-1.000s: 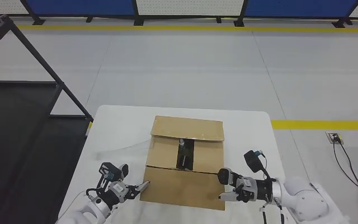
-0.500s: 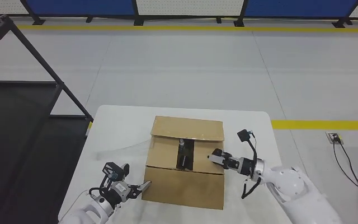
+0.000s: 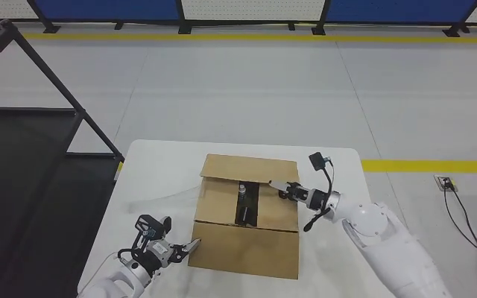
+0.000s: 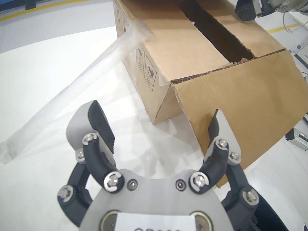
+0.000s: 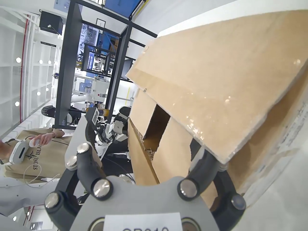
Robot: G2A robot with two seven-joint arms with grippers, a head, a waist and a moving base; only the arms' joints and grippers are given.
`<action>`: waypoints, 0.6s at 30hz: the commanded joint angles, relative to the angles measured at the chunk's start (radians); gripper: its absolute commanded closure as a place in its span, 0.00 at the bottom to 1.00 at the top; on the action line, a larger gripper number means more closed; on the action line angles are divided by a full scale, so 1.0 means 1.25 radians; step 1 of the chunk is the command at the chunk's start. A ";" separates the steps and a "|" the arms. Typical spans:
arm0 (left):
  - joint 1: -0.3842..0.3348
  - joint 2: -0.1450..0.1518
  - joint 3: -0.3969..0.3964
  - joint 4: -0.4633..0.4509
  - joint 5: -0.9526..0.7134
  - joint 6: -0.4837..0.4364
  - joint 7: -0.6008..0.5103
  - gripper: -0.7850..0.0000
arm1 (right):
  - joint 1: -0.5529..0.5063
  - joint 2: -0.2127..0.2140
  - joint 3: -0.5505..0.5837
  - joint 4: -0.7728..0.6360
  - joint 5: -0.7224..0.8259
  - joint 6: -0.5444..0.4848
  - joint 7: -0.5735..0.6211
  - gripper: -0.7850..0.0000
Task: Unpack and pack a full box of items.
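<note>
The right gripper [image 3: 278, 186], fingers spread, now sits at the 3 o'clock edge of the brown cardboard box [image 3: 242, 249], up from its 5 o'clock corner. The box stays mid white table [image 3: 164, 171]. The left gripper [image 3: 188, 249], fingers apart, holds at the box's 7 o'clock corner.

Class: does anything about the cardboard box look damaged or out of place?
Yes. A loose strip of clear tape trails from the top of the cardboard box toward the table, and the flap edges beside the gap look torn and ragged.
</note>
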 commanded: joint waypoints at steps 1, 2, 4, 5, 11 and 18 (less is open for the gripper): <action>-0.001 0.000 0.002 0.000 -0.001 0.001 -0.001 0.00 | 0.006 -0.003 0.002 0.000 -0.003 -0.006 -0.020 0.00; -0.002 0.000 0.003 0.000 -0.001 0.001 -0.001 0.00 | 0.010 -0.004 0.002 -0.001 -0.007 -0.005 -0.028 0.00; -0.004 0.000 0.006 0.001 -0.001 0.001 -0.001 0.00 | 0.020 -0.008 0.003 0.000 -0.020 0.002 -0.050 0.00; -0.005 0.000 0.007 0.001 -0.001 0.002 -0.001 0.00 | 0.027 -0.010 0.002 0.000 -0.031 0.008 -0.060 0.00; -0.011 0.001 0.012 0.005 -0.003 0.008 -0.005 0.00 | 0.068 -0.019 -0.008 0.030 -0.052 0.001 -0.058 0.00; -0.011 0.001 0.012 0.005 -0.003 0.008 -0.005 0.00 | 0.068 -0.019 -0.008 0.030 -0.052 0.001 -0.058 0.00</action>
